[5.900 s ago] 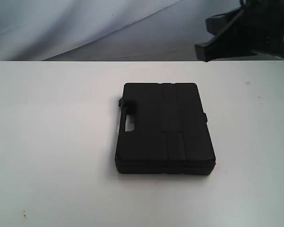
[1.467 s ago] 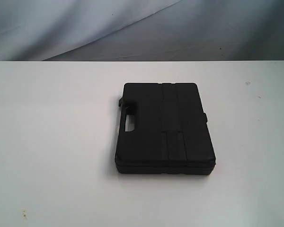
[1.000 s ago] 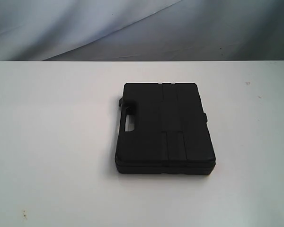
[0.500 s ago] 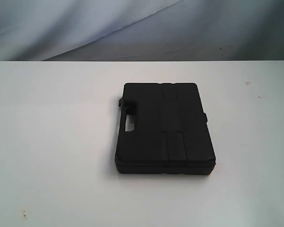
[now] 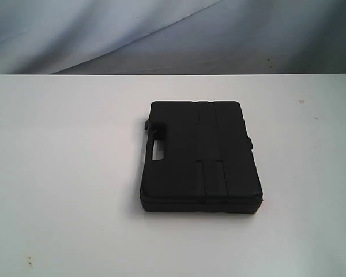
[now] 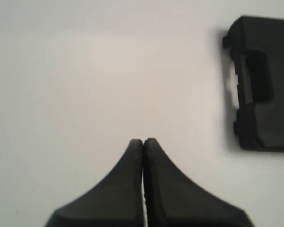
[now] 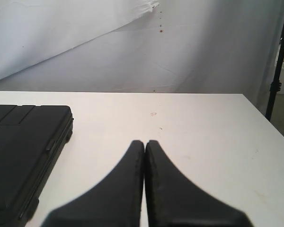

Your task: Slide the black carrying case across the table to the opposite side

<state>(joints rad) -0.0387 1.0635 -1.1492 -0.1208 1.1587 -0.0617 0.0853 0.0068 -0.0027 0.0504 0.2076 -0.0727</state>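
The black carrying case (image 5: 199, 157) lies flat near the middle of the white table (image 5: 69, 173), its handle cut-out toward the left of the exterior view. Neither arm shows in that view. In the left wrist view my left gripper (image 6: 143, 141) is shut and empty over bare table, with the case's handle side (image 6: 260, 85) well off to one side. In the right wrist view my right gripper (image 7: 145, 142) is shut and empty above the table, and the case (image 7: 23, 151) lies apart from it at the frame's edge.
A grey-white cloth backdrop (image 5: 161, 34) hangs behind the table's far edge. In the right wrist view the table's side edge (image 7: 270, 127) shows, with a black stand pole (image 7: 277, 71) beyond it. Small specks (image 5: 29, 262) mark the tabletop.
The case has not moved over the last second and a half. In the earliest frame a black arm stood at the top right of the exterior view; it is gone now.
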